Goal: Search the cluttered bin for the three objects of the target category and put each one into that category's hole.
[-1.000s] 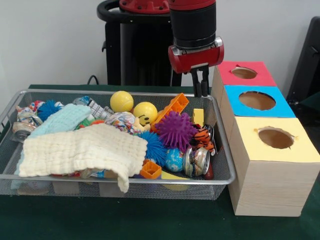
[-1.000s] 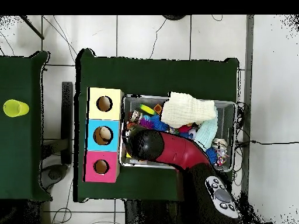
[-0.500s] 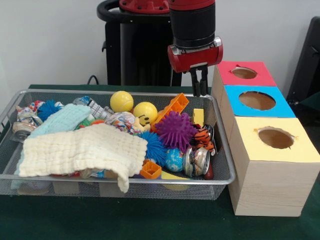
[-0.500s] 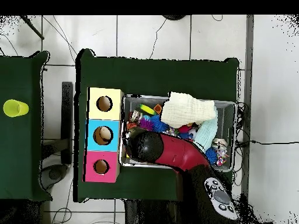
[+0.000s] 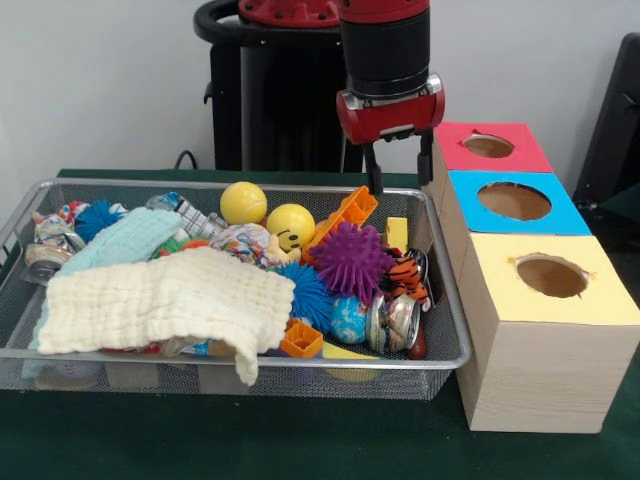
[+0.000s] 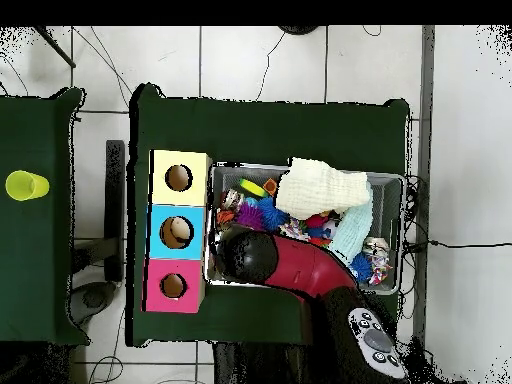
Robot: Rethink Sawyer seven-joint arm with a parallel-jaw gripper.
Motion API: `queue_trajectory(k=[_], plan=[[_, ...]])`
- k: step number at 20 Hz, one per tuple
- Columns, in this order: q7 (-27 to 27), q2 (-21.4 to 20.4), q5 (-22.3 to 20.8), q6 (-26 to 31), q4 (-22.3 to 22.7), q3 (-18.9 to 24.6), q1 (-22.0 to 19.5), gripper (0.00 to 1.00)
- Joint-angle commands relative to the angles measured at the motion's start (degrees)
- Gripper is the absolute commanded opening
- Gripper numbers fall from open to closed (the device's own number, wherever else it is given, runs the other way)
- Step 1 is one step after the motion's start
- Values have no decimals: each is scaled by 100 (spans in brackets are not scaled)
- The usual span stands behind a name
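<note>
My gripper [image 5: 400, 168] hangs open and empty above the far right corner of the wire bin [image 5: 445, 300], its fingers spread over the yellow block [image 5: 396, 232] and the orange block [image 5: 346, 214]. Below lie a purple spiky ball [image 5: 350, 260], a tiger toy [image 5: 407, 276], a crushed can [image 5: 392, 322], a blue spiky ball [image 5: 306, 292] and two yellow balls [image 5: 243, 202], [image 5: 290, 225]. At the right stand the red box [image 5: 490, 146], the blue box [image 5: 514, 201] and the yellow box [image 5: 552, 276], each with a round hole. In the overhead view the arm [image 6: 290, 264] hides the gripper.
A cream cloth [image 5: 160, 298] and a light blue cloth [image 5: 125, 238] cover the bin's left half, with another crushed can [image 5: 45, 258] at the far left. The boxes [image 6: 177, 232] stand tight against the bin's side. A yellow cup [image 6: 27, 185] sits on a separate table.
The gripper's fingers, pressed together in the earlier frames, have spread apart. The arm has stayed over the same corner of the bin.
</note>
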Motion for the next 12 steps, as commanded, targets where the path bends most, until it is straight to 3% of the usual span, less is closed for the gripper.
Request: queue_trajectory(k=[1, 9, 12], plan=[[935, 115, -212, -338, 10, -126, -34, 100], [890, 232, -325, -773, 87, -145, -135, 100], [332, 433, -613, -831, -19, 232, -325, 100]])
